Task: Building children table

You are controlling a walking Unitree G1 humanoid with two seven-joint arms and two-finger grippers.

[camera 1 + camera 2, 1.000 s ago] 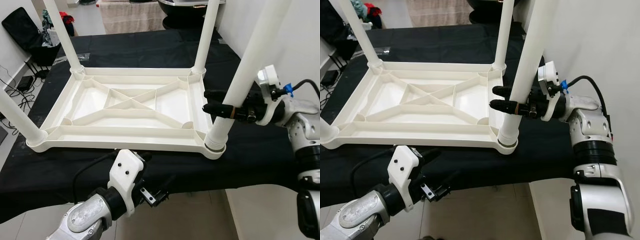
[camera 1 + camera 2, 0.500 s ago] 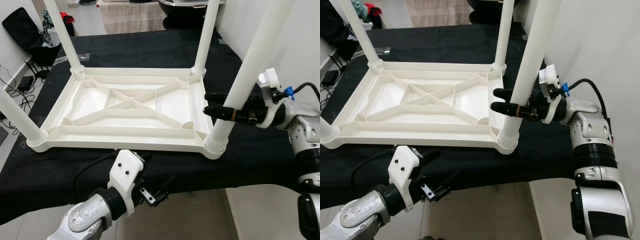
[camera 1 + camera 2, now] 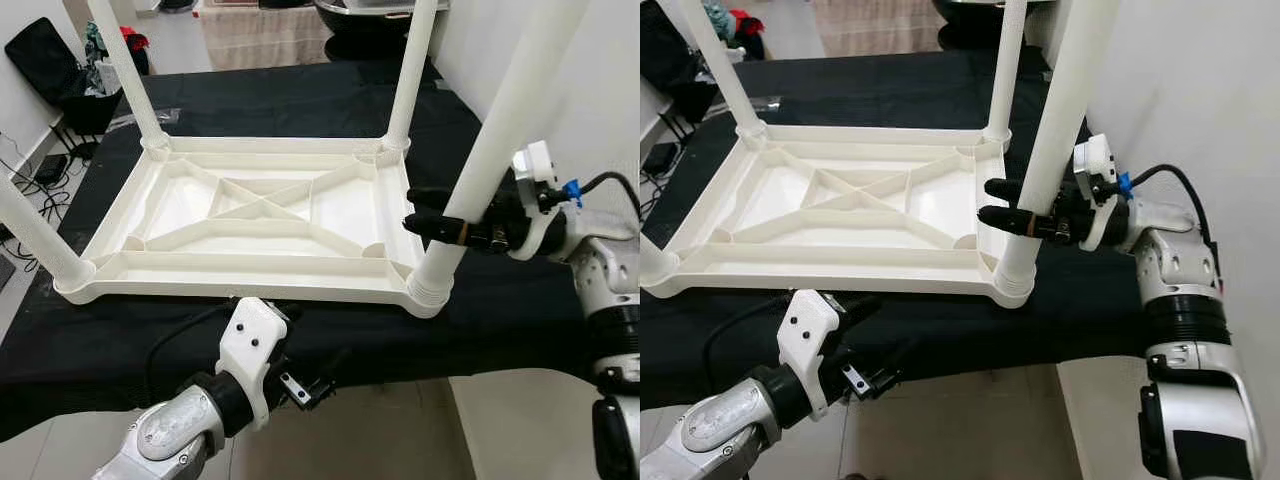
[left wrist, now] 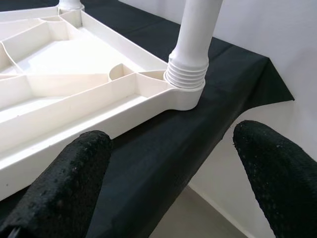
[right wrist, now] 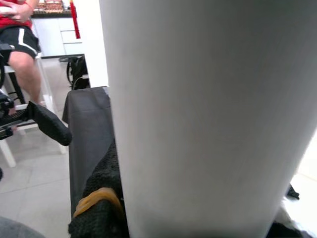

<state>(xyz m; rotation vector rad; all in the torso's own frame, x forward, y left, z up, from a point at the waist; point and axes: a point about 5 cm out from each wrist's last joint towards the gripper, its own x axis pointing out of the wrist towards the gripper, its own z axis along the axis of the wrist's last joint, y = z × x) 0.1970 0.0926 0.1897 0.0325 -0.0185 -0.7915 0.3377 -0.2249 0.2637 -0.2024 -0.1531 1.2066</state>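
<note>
The table (image 3: 250, 215) lay upside down on a black cloth (image 3: 300, 100) spread over a bench, with its four white legs sticking up. We saw one leg at each corner, and the near right leg (image 3: 480, 170) stood closest to our right gripper (image 3: 432, 213). That gripper had its two black fingers around the leg, low down, a little above the ribbed ring where the leg goes into the corner. The fingers were pinching the leg from both sides. Our left gripper (image 4: 173, 163) hung in front of the bench, above the level of its top, near the same corner but not touching anything, and its fingers were spread wide apart. We thought the table was hard plastic, so it would feel light and stiff, and it would not bend or squash. It looked smooth, so it could slip if we held it loosely. We thought the best place to hold a leg was low down near the ring, where it wobbles least. The table top had ribs and a thick rim, and the rim looked good to grab too.
</note>
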